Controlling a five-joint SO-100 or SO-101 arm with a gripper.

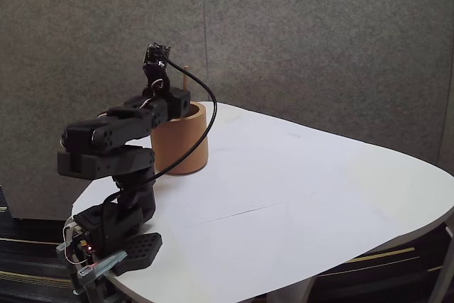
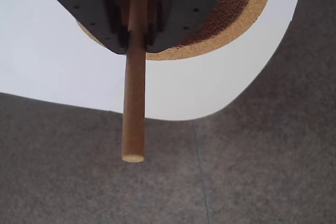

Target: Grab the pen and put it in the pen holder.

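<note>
While clamped in gripper, pen stands upright over pen holder, tip up.

White table with rounded outline, carrying one cup and the arm base.

The table has a plain white top with a curved edge; in the fixed view a faint straight seam runs across its middle, and a pale leg shows beneath the near edge. The pen holder, a tan-brown thick-walled cylinder, stands upright on the top near the far left edge. The black arm base sits at the near left corner, overhanging the edge. In the wrist view the white top ends in a rounded edge against the grey partition wall, and the holder's grainy rim rests on it.
</note>
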